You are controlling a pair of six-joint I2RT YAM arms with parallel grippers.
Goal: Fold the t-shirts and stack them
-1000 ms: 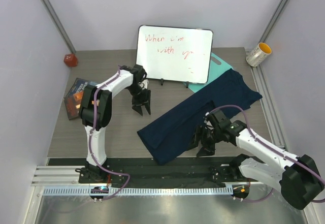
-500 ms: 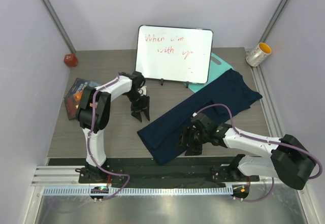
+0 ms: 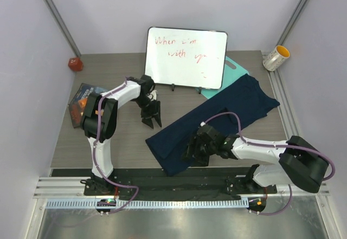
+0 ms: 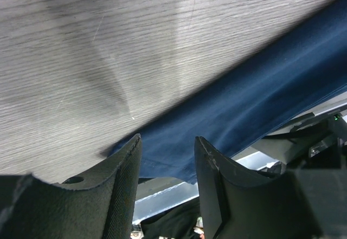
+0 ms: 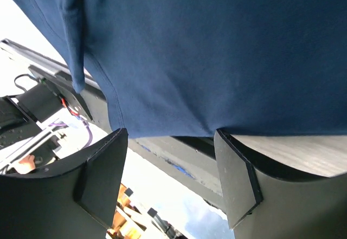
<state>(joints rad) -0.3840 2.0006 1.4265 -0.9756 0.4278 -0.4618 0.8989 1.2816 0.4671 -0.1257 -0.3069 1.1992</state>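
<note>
A dark navy t-shirt (image 3: 217, 117) lies folded lengthwise in a long diagonal strip, from the front middle of the table to the back right. My left gripper (image 3: 152, 121) is open and empty, just above the table a little left of the strip's near end; the shirt fills the lower right of the left wrist view (image 4: 260, 103). My right gripper (image 3: 193, 153) is open and low over the strip's near part, by its front edge. The shirt fills the right wrist view (image 5: 206, 49), with its hem between the fingers. I see only this one shirt.
A whiteboard (image 3: 186, 58) with red writing stands at the back. A teal board (image 3: 232, 68) lies partly under the shirt's far end. A box (image 3: 82, 102) and a red object (image 3: 75, 64) are at the left, a yellow-rimmed cup (image 3: 276, 58) at the back right.
My right gripper has moved left along the shirt's front edge towards its near end. My left gripper has shifted slightly towards the shirt. The shirt lies as before.
</note>
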